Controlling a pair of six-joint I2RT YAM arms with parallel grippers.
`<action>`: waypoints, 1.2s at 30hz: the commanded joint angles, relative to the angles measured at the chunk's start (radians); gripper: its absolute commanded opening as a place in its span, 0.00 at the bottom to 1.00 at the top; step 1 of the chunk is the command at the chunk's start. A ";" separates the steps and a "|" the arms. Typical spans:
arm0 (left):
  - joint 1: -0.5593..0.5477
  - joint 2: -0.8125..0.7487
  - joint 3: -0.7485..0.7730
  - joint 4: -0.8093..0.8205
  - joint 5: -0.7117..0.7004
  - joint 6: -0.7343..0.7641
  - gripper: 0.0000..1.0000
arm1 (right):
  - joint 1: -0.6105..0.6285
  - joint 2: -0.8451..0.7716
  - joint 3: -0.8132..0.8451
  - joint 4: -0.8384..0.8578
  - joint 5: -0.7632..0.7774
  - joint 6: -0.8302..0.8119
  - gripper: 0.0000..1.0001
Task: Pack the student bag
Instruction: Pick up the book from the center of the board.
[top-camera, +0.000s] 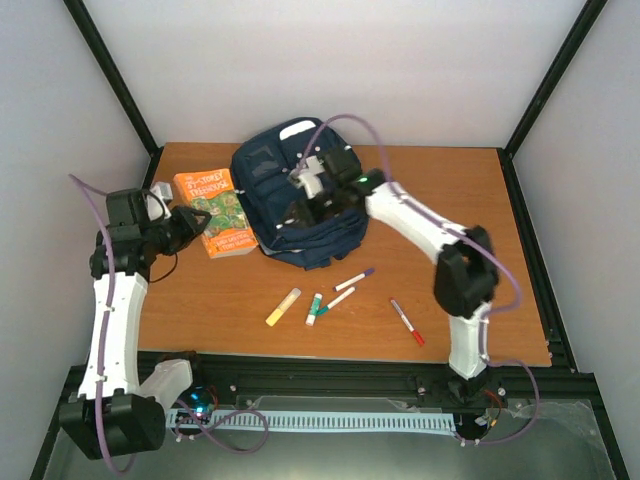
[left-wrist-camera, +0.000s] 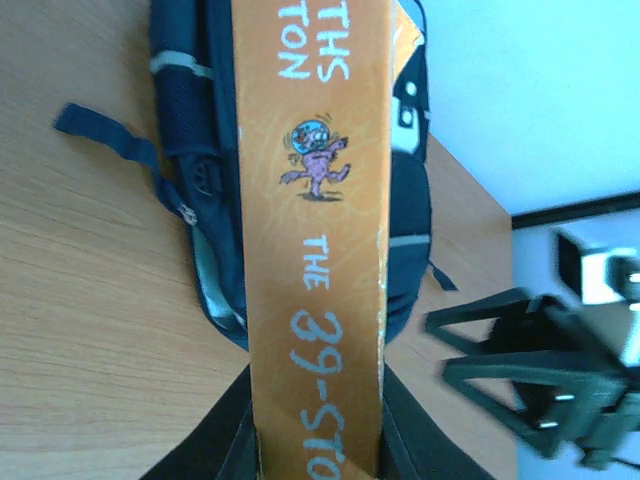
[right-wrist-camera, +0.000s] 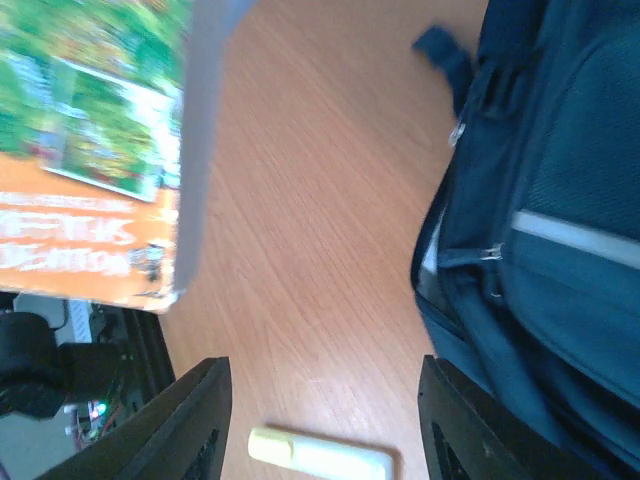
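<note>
The student bag (top-camera: 300, 195), navy with thin pale stripes, lies at the middle back of the table. An orange paperback book (top-camera: 215, 212) is just left of it. My left gripper (top-camera: 193, 222) is shut on that book; in the left wrist view the orange spine (left-wrist-camera: 315, 250) fills the space between the jaws, with the bag (left-wrist-camera: 195, 160) beyond. My right gripper (top-camera: 300, 215) hovers over the bag's front left part. In the right wrist view that gripper (right-wrist-camera: 322, 385) stands open with nothing in it, the bag (right-wrist-camera: 560, 200) on its right and the book (right-wrist-camera: 90, 150) at upper left.
Loose pens lie in front of the bag: a yellow highlighter (top-camera: 283, 306), also seen under the right gripper (right-wrist-camera: 320, 455), a green marker (top-camera: 314, 309), two white markers (top-camera: 352, 280) and a red pen (top-camera: 407, 322). Black frame rails edge the table.
</note>
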 joint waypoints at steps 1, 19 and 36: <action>-0.041 -0.023 0.047 0.054 0.128 0.003 0.01 | -0.129 -0.212 -0.150 -0.005 -0.074 -0.112 0.54; -0.518 0.253 0.052 0.521 0.063 -0.079 0.01 | -0.579 -0.653 -0.698 0.034 -0.342 -0.344 1.00; -0.596 0.346 0.007 1.100 0.275 -0.327 0.01 | -0.589 -0.531 -0.477 0.007 -0.679 -0.351 1.00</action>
